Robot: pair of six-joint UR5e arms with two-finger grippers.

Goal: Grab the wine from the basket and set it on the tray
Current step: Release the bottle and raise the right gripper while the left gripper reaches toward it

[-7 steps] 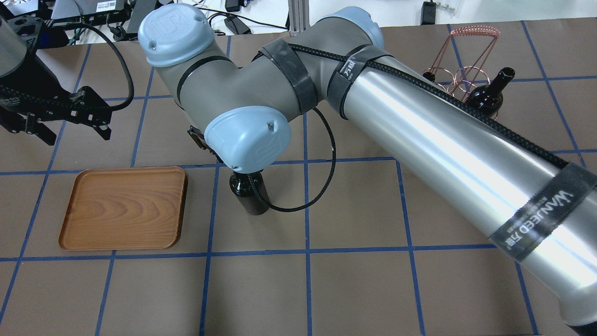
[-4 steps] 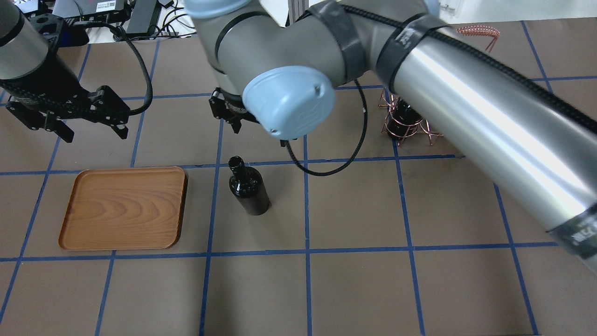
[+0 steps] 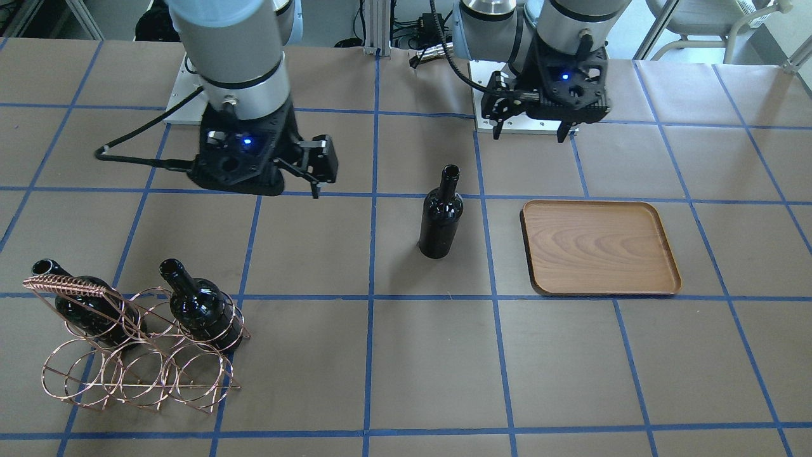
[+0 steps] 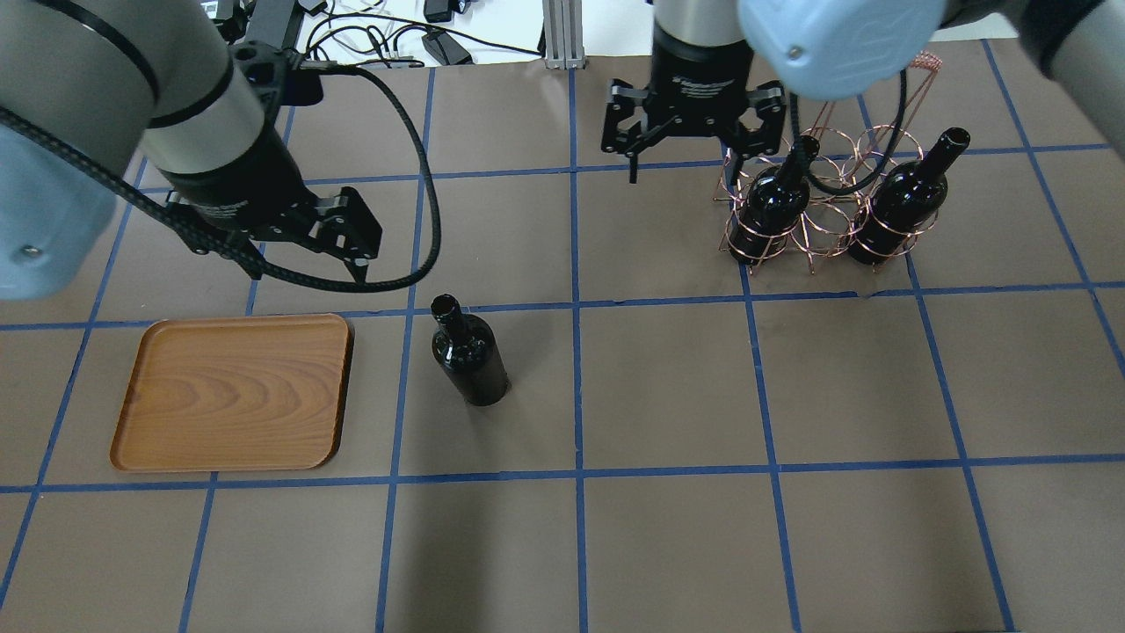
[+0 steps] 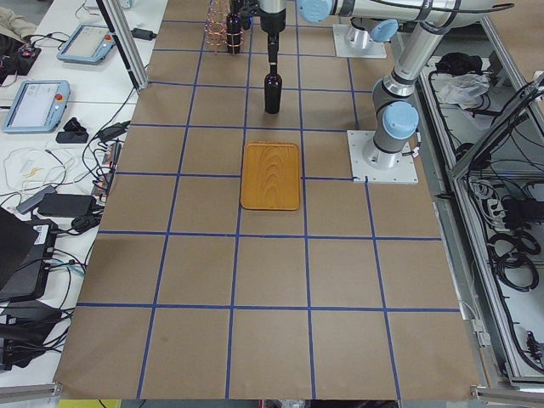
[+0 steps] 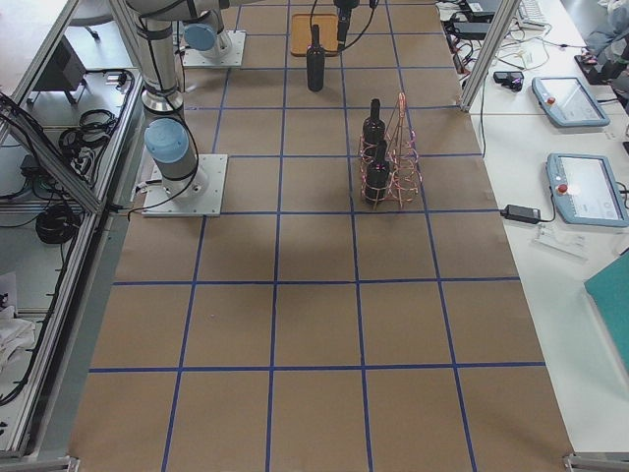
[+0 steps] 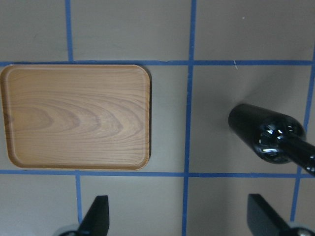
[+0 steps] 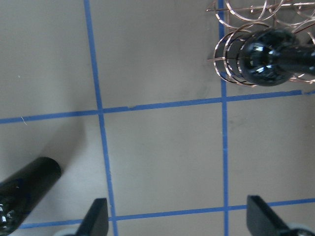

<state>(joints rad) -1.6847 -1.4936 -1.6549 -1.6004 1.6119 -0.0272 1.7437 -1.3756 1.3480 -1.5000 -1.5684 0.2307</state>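
One near-black wine bottle (image 4: 470, 352) stands upright on the table right of the wooden tray (image 4: 233, 391), a small gap between them; no gripper touches it. It also shows in the front view (image 3: 441, 219). The tray (image 3: 599, 247) holds nothing. My left gripper (image 4: 308, 264) is open and empty, hovering behind the tray and bottle; its wrist view shows the tray (image 7: 76, 118) and the bottle (image 7: 268, 135) below. My right gripper (image 4: 684, 163) is open and empty, just left of the copper wire basket (image 4: 826, 202), which holds two bottles (image 4: 773, 207) (image 4: 896, 207).
The basket (image 3: 133, 355) stands at the far right of the table, its coiled handle up. Blue tape lines grid the brown table cover. Cables and devices lie beyond the back edge (image 4: 422, 44). Both arm bases stand at the table's robot side (image 3: 526, 120).
My right arm has left the standing bottle and swung back right to the basket side. My left arm has moved right, toward the tray and bottle. The bottle has stayed in place.
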